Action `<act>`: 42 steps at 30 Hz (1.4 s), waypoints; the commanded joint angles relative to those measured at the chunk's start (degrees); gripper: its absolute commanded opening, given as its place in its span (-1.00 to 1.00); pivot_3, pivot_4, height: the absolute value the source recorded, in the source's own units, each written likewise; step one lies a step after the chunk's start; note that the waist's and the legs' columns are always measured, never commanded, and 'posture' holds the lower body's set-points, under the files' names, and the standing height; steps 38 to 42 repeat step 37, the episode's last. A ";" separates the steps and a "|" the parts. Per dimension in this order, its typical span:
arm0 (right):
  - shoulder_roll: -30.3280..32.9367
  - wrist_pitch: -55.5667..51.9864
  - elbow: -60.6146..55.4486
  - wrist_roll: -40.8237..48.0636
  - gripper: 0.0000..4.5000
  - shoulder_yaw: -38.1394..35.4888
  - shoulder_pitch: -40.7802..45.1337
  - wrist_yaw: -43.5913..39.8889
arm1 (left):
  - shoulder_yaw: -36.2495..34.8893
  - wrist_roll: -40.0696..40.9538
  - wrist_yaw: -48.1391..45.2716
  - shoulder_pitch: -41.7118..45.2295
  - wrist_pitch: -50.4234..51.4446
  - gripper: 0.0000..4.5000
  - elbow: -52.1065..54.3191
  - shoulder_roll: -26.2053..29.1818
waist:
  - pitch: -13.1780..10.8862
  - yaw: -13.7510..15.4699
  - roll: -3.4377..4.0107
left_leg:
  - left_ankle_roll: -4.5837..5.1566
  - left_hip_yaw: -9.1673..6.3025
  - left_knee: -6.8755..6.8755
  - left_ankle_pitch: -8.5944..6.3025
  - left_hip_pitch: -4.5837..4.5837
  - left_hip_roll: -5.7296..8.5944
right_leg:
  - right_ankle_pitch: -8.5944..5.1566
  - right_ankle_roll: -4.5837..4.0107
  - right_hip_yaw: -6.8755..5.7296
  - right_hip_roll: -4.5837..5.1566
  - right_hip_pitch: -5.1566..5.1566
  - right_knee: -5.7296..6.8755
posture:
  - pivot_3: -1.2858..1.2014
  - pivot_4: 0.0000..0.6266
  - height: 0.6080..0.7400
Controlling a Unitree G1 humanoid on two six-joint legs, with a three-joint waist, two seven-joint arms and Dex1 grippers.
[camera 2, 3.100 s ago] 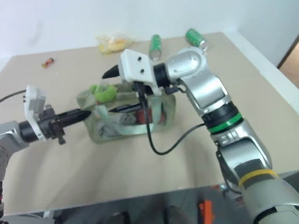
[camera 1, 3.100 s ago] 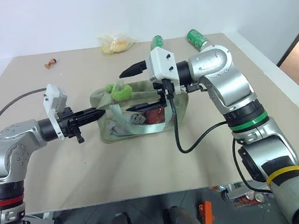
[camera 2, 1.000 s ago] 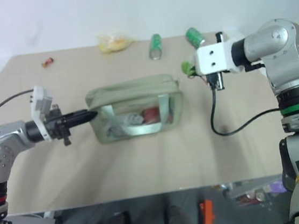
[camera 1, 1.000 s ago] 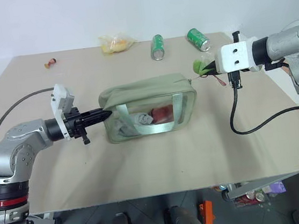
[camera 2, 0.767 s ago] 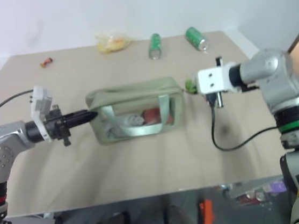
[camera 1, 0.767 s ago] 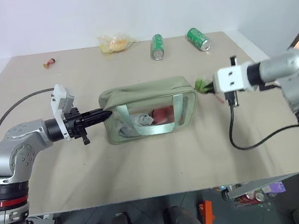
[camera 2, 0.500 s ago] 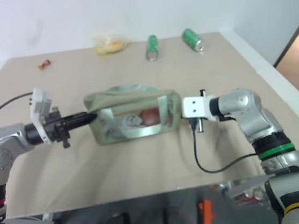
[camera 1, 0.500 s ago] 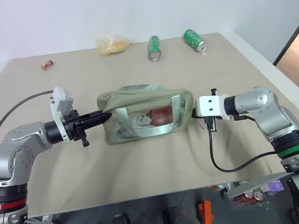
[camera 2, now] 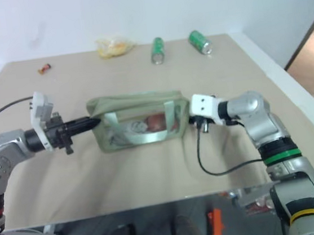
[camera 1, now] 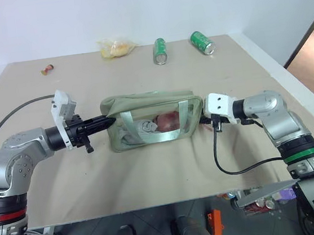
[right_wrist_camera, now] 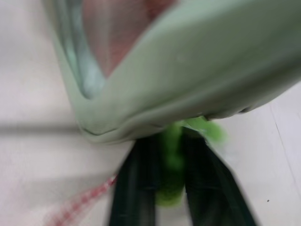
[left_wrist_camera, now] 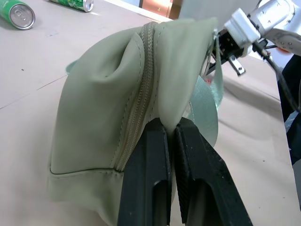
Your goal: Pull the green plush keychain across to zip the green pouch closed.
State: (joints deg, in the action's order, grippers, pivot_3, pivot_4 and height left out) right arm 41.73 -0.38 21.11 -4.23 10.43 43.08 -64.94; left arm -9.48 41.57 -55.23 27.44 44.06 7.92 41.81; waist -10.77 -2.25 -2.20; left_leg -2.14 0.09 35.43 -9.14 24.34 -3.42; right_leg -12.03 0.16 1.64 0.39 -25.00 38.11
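The green pouch (camera 1: 149, 103) lies on the table with its clear panel facing me, and its zipper (left_wrist_camera: 141, 94) runs closed along the top. My left gripper (camera 1: 109, 121) is level and shut on the fabric of the pouch's left end (left_wrist_camera: 170, 125). My right gripper (camera 1: 203, 118) is low at the pouch's right end, pointing down towards it. The green plush keychain (right_wrist_camera: 171, 160) sits pinched between the right gripper's two black fingers (right_wrist_camera: 136, 188), just under the pouch's corner; this view is blurred. A thin pinkish cord (right_wrist_camera: 84, 205) trails beside it.
Two green cans (camera 1: 159, 50) (camera 1: 202, 42), a yellow plastic bag (camera 1: 116, 46) and a small red item (camera 1: 45, 69) lie along the table's far edge. A black cable (camera 1: 230, 166) loops on the table below my right wrist.
My right gripper has come down from a raised spot right of the pouch to the table at the pouch's right end, bringing the keychain along. My left gripper kept its hold.
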 commanded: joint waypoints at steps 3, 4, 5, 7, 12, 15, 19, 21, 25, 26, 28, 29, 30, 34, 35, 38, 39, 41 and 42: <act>3.04 -3.36 -1.92 5.08 -0.11 -5.37 1.63 -1.59 | -1.36 0.61 0.25 0.33 -0.02 -1.00 1.59 0.86 | 0.00 0.01 0.00 | 0.00 0.00 -0.03 0.00 0.01 0.00 | -0.02 0.00 0.01 0.00 0.00 -0.02 | 0.03 -0.52 1.00; 3.18 -5.25 -2.63 6.69 0.00 -6.32 1.65 -2.09 | -1.26 0.58 0.29 0.42 -0.01 -1.00 1.50 0.80 | 0.00 0.01 0.00 | 0.00 0.00 -0.03 0.00 0.01 0.00 | -0.02 0.01 0.01 0.00 -0.01 -0.02 | 0.03 -0.52 1.00; 3.35 -6.97 -3.67 8.37 0.11 -7.16 1.52 -2.78 | -1.20 0.58 0.30 0.47 0.01 -1.00 1.48 0.78 | 0.00 0.01 0.00 | 0.00 0.00 -0.03 -0.01 0.01 0.00 | -0.02 0.01 0.01 0.00 -0.01 -0.02 | 0.03 -0.52 1.00; 3.55 -10.11 -5.84 11.19 0.43 -8.53 1.30 -3.75 | -1.24 0.64 0.19 0.54 0.03 -1.00 1.36 0.85 | -0.01 0.01 0.00 | 0.00 0.00 -0.04 -0.01 0.01 0.00 | -0.02 0.01 0.01 0.00 -0.02 -0.01 | 0.03 -0.52 1.00; 4.77 -13.96 -8.75 13.75 0.99 -10.95 0.11 -3.01 | -1.81 1.03 0.20 0.65 0.51 -1.00 1.32 1.25 | -0.01 0.01 0.00 | 0.00 0.00 -0.02 -0.01 0.01 0.01 | -0.02 0.01 0.01 0.01 -0.01 -0.02 | 0.03 -0.52 1.00; 6.03 -17.11 -9.87 18.28 1.00 -14.08 -0.48 -4.70 | -4.02 3.53 0.63 0.68 3.08 -0.66 1.40 2.01 | -0.01 0.01 0.00 | -0.01 0.01 -0.03 -0.01 0.03 0.03 | -0.02 0.01 0.02 0.02 -0.03 -0.03 | 0.03 -0.52 1.00; 8.49 -20.13 -9.21 22.32 1.00 -17.88 -1.23 -5.76 | -9.56 9.16 0.17 -0.59 7.60 -0.10 2.57 4.59 | -0.03 -0.05 0.00 | -0.01 0.01 -0.04 -0.01 0.13 0.02 | 0.02 0.07 0.02 0.00 -0.15 -0.03 | 0.03 -0.52 1.00; 9.78 -20.73 -8.66 23.68 1.00 -19.36 -2.07 -6.29 | -12.35 10.59 0.40 -2.34 8.88 0.19 3.23 6.36 | -0.03 -0.15 0.00 | 0.01 0.01 -0.06 -0.02 0.14 0.01 | 0.01 0.07 0.02 -0.01 -0.17 -0.03 | 0.03 -0.52 1.00; 11.39 -22.31 -8.54 25.76 1.00 -22.08 -4.71 -6.21 | -18.74 10.36 0.28 -10.07 8.02 0.81 4.90 9.52 | -0.03 -0.48 0.00 | 0.01 0.03 -0.09 -0.09 0.11 -0.01 | -0.11 -0.07 0.03 0.00 -0.18 -0.03 | 0.03 -0.52 1.00; 11.48 -23.02 -9.17 26.53 1.00 -22.99 -5.95 -5.96 | -20.96 10.11 0.45 -12.46 7.08 0.97 5.08 9.43 | -0.04 -0.48 0.02 | 0.01 0.03 -0.09 -0.10 0.10 -0.02 | -0.13 -0.09 0.02 0.00 -0.18 -0.03 | 0.03 -0.52 1.00; 11.10 -24.55 -11.30 28.35 1.00 -24.89 -8.57 -4.85 | -24.90 11.00 2.30 -15.49 6.53 0.97 4.82 8.18 | -0.05 -0.42 0.01 | 0.01 0.03 -0.08 -0.10 0.10 -0.03 | -0.13 -0.10 0.01 0.01 -0.18 -0.02 | 0.03 -0.52 1.00; 10.92 -25.12 -12.05 29.04 1.00 -25.44 -9.27 -4.38 | -25.81 11.38 3.19 -16.09 6.43 0.97 4.81 7.74 | -0.05 -0.40 0.01 | 0.01 0.02 -0.07 -0.10 0.11 -0.02 | -0.13 -0.11 0.00 0.01 -0.20 -0.02 | 0.03 -0.52 1.00; 10.65 -25.66 -12.88 29.82 1.00 -25.93 -9.84 -3.82 | -26.26 11.45 4.11 -16.45 6.08 0.97 4.84 7.19 | -0.05 -0.39 0.01 | 0.00 0.02 -0.07 -0.11 0.11 -0.02 | -0.13 -0.11 0.00 0.02 -0.19 -0.02 | 0.03 -0.52 1.00; 7.74 -28.31 -17.31 33.28 1.00 -27.14 -12.38 -0.18 | -26.93 12.09 8.19 -17.13 5.13 0.97 3.28 2.79 | -0.04 -0.35 0.01 | 0.00 0.04 0.03 -0.10 0.10 -0.01 | -0.09 -0.04 0.02 0.04 -0.15 -0.03 | 0.03 -0.52 1.00; 6.82 -28.66 -18.26 33.54 1.00 -26.96 -13.12 1.00 | -26.38 11.97 9.06 -17.36 4.85 0.97 3.09 1.66 | -0.03 -0.35 -0.01 | 0.00 0.04 0.05 -0.10 0.07 -0.01 | -0.08 -0.04 0.03 0.04 -0.10 -0.03 | 0.03 -0.52 1.00; 5.66 -29.26 -19.62 33.87 1.00 -26.49 -14.20 2.64 | -25.44 12.10 9.71 -17.51 4.54 0.97 3.18 0.27 | -0.01 -0.35 -0.07 | 0.00 0.03 0.06 -0.10 0.01 -0.01 | -0.08 -0.04 0.02 0.03 -0.03 -0.03 | 0.03 -0.52 1.00; 5.66 -29.26 -19.62 33.87 1.00 -26.49 -14.20 2.64 | -25.44 12.10 9.71 -17.51 4.54 0.97 3.18 0.27 | -0.01 -0.35 -0.07 | 0.00 0.03 0.06 -0.10 0.01 -0.01 | -0.08 -0.04 0.02 0.03 -0.03 -0.03 | 0.03 -0.52 1.00; 5.66 -29.26 -19.62 33.87 1.00 -26.49 -14.20 2.64 | -25.44 12.10 9.71 -17.51 4.54 0.97 3.18 0.27 | -0.01 -0.35 -0.07 | 0.00 0.03 0.06 -0.10 0.01 -0.01 | -0.08 -0.04 0.02 0.03 -0.03 -0.03 | 0.03 -0.52 1.00; 5.66 -29.26 -19.62 33.87 1.00 -26.49 -14.20 2.64 | -25.44 12.10 9.71 -17.51 4.54 0.97 3.18 0.27 | -0.01 -0.35 -0.07 | 0.00 0.03 0.06 -0.10 0.01 -0.01 | -0.08 -0.04 0.02 0.03 -0.03 -0.03 | 0.03 -0.52 1.00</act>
